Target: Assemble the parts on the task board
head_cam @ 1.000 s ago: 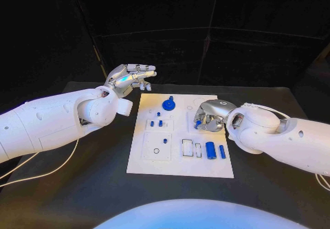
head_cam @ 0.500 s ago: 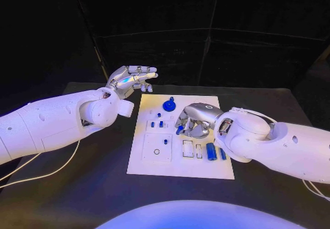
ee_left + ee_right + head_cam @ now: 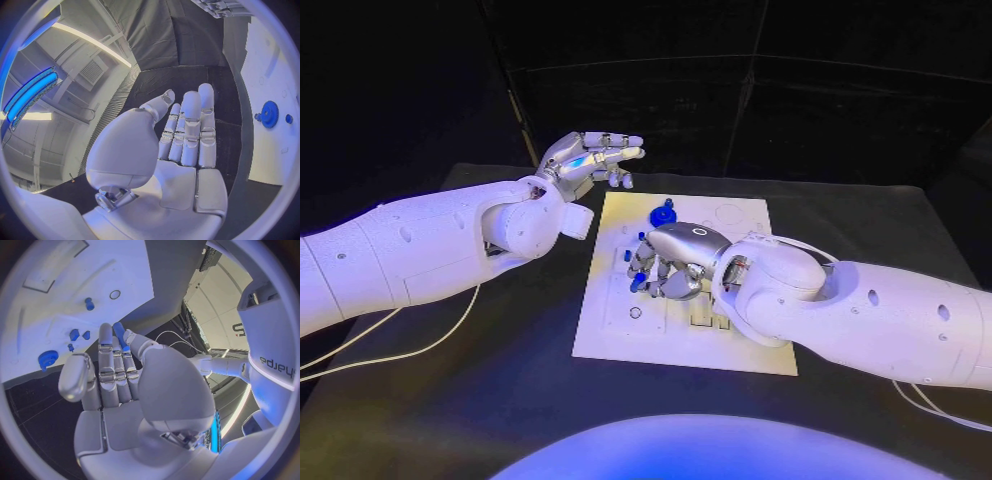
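The white task board lies in the middle of the black table. My right hand hovers over the board's middle left and grips a small blue part at its fingertips. The right wrist view has that blue part between the fingers, above the board. A blue gear stands near the board's far edge. My left hand is raised beyond the board's far left corner, fingers straight, holding nothing. In the left wrist view the hand is flat, with the gear to one side.
Small blue pegs stand in the board near the gear, with one more peg and a ring-shaped hole further on. My right forearm covers the board's right side. A white cable trails over the table's left.
My right hand has carried the blue part from the board's right side leftward to its middle left; the arm now hides the two blue cylinders. The left hand has barely moved.
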